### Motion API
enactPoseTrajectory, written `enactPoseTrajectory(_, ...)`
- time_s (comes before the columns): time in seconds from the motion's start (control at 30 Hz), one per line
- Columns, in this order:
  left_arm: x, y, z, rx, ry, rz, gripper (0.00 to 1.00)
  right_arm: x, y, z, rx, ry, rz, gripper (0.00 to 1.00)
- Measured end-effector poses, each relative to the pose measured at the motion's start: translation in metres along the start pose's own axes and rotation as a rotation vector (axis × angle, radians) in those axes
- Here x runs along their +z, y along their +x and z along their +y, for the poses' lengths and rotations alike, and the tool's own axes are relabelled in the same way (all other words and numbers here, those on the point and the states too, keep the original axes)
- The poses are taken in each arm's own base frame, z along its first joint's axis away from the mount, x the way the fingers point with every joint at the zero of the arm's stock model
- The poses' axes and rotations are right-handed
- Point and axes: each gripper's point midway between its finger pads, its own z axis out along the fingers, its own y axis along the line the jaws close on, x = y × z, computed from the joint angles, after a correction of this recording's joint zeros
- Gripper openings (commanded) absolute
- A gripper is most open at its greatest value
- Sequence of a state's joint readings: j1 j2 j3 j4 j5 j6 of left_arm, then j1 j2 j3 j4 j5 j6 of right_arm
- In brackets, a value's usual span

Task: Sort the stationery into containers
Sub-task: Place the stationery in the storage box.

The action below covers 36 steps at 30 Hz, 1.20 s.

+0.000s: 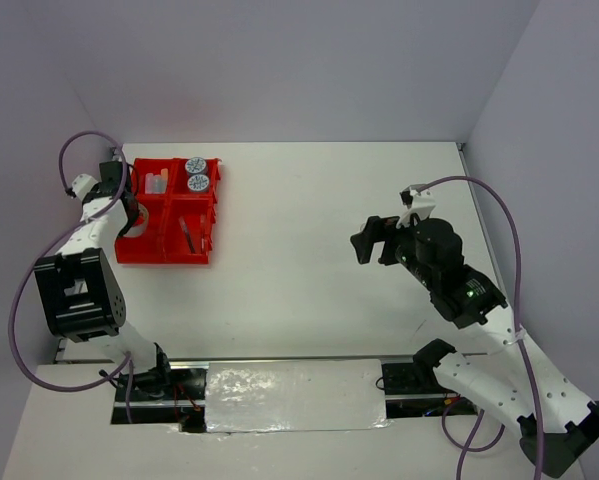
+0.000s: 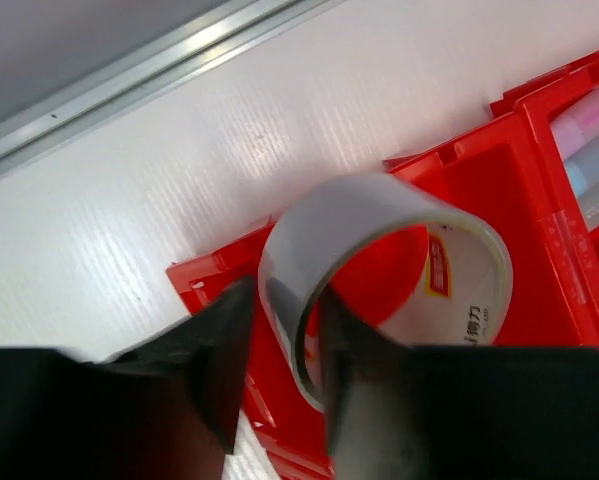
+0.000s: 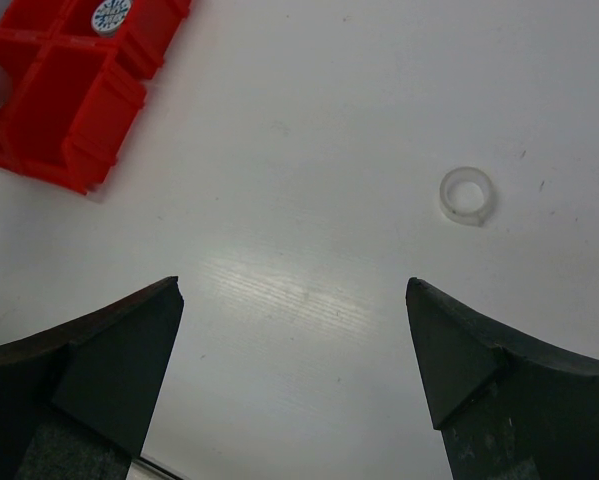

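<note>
Two claws: left claw (image 2: 282,300) astride tape roll (image 2: 379,210) rim above tray (image 2: 499,180), hold unclear; right claw (image 3: 291,285) agape.

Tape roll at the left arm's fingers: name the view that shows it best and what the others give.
Left wrist view: the tape roll is large in mid-frame, its wall between the fingers, over the red tray. The top view shows only a small pale patch by the left arm; the right wrist view shows at most a sliver at its edge.
</note>
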<state>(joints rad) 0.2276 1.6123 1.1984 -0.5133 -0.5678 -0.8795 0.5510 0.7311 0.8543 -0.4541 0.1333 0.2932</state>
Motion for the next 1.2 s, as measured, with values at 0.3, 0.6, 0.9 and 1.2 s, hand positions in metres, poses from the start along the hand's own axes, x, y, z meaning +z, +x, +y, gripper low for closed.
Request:
enactPoseTrajectory(0.3,0.014,0.022,-0.009,0.025,0.043,0.064,0.76,0.002,0.003,0.003,-0.001,-0.015,0.014,1.0)
enactPoseTrajectory(0.6,0.004,0.029,-0.022,0.018,0.16,0.093,0.73,0.004,0.005,0.007,-0.001,-0.036,0.026,1.0)
enactPoseTrajectory(0.9,-0.01,0.033,-0.042,0.035,0.271,0.102,0.72,0.003,0.003,0.007,-0.001,-0.039,0.02,1.0)
enactPoseTrajectory(1.2,-0.127,0.048,-0.124,0.256,0.624,-0.012,0.88,-0.002,-0.005,-0.001,0.005,0.006,-0.021,1.0)
